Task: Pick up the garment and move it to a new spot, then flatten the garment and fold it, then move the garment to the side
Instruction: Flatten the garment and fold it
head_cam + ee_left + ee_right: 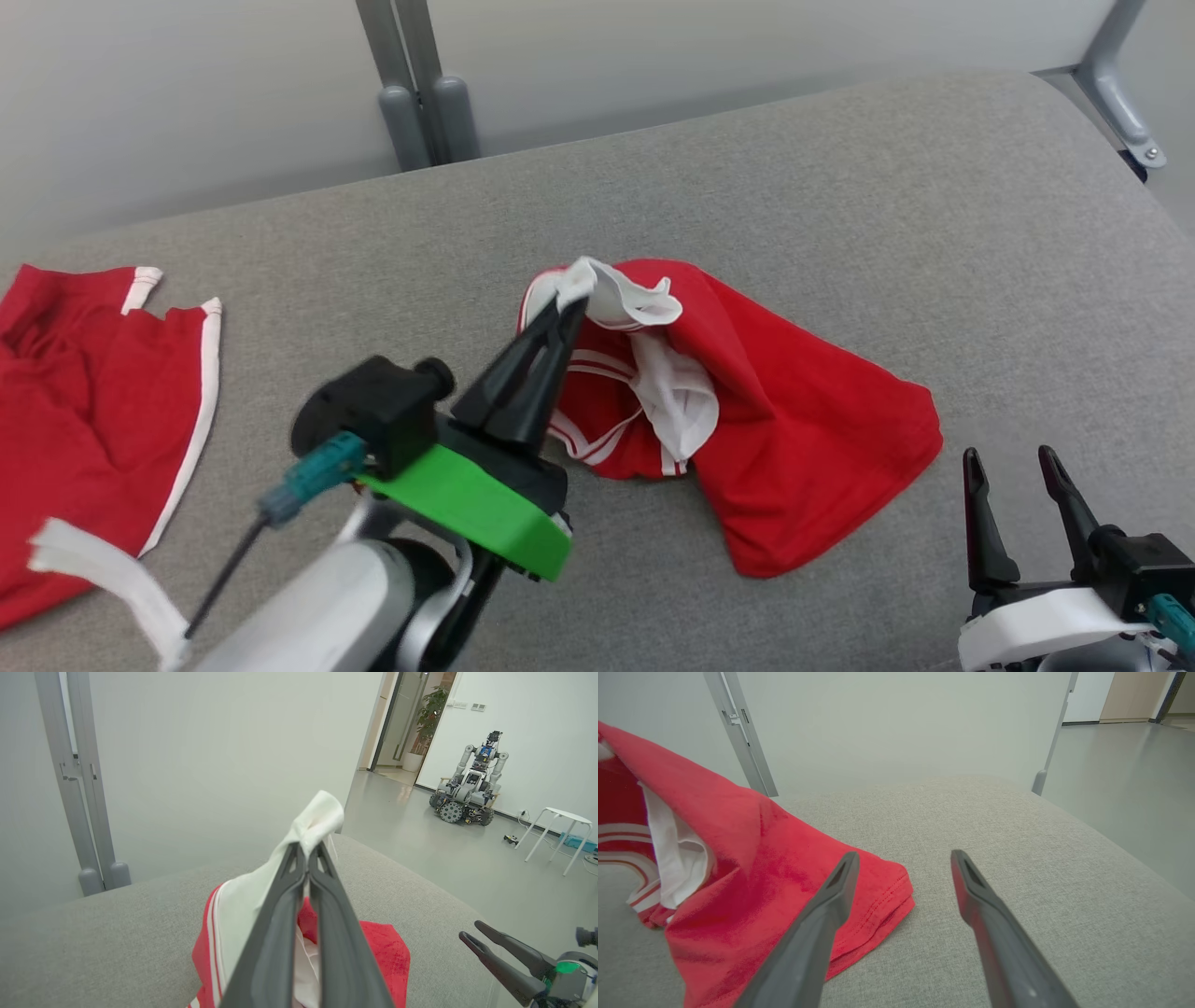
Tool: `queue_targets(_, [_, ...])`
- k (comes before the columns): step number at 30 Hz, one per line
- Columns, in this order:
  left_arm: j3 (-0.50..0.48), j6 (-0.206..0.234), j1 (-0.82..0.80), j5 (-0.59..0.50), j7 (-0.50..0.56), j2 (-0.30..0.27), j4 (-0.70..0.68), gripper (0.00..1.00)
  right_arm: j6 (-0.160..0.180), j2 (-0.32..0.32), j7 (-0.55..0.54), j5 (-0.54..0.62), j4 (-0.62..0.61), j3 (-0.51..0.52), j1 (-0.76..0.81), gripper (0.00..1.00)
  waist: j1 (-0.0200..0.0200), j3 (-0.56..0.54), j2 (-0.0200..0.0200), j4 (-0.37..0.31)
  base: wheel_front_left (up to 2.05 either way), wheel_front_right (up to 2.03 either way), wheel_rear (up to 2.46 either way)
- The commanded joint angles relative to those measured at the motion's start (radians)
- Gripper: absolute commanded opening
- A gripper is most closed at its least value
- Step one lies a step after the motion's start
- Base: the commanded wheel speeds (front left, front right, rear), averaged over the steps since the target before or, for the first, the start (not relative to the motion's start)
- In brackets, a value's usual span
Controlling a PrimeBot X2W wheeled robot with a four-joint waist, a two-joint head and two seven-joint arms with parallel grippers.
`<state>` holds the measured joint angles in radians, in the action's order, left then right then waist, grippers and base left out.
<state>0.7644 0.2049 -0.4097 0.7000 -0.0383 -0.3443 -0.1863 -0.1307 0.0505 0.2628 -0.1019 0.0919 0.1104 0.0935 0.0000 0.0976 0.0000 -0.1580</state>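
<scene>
A red garment (794, 420) with white trim lies crumpled on the middle of the grey padded table (840, 205). My left gripper (569, 303) is shut on the garment's white edge and holds it lifted off the table; in the left wrist view the white cloth (317, 816) bunches above the pinched fingertips. The red body of the garment (752, 858) still rests on the table. At the lower right, my right gripper (1008, 457) stands open with nothing between its fingers, just right of the garment's hem (887, 900).
A second red garment (93, 411) with white trim lies at the table's left edge. Grey frame posts (420, 84) rise behind the table. Beyond it, another wheeled robot (469, 784) and a white stool (560, 830) stand on the floor.
</scene>
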Motion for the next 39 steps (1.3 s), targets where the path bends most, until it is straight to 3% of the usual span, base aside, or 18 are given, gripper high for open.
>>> queue_targets(1, [-0.026,0.019,-0.028,-0.002,0.027,-0.032,-0.073,0.0,0.0,0.001,0.003,0.008,-0.002,-0.003,0.005,1.0,0.0,-0.038,0.0,0.045,0.0,0.0,0.0])
queue_targets(7, [-0.116,0.036,-0.166,0.021,0.172,-0.128,-0.305,0.0,0.0,0.001,0.003,0.012,0.004,-0.017,0.004,1.0,0.0,-0.077,0.0,0.08,0.0,0.0,0.0])
queue_targets(14, [-0.157,-0.006,-0.362,0.079,0.31,-0.137,-0.362,0.0,0.0,0.001,0.003,-0.001,0.01,-0.026,0.012,1.0,0.0,-0.1,0.0,0.081,0.0,0.0,0.0])
queue_targets(24, [-0.142,-0.046,-0.515,0.131,0.396,-0.083,-0.321,0.0,0.0,0.001,0.003,-0.025,0.021,-0.02,0.026,1.0,0.0,-0.102,0.0,0.03,0.0,0.0,0.0])
queue_targets(39, [-0.118,-0.006,-0.647,0.194,0.472,0.04,-0.28,0.0,0.0,0.001,0.003,-0.043,0.021,-0.018,0.016,1.0,0.0,-0.08,0.0,-0.025,0.0,0.0,0.0])
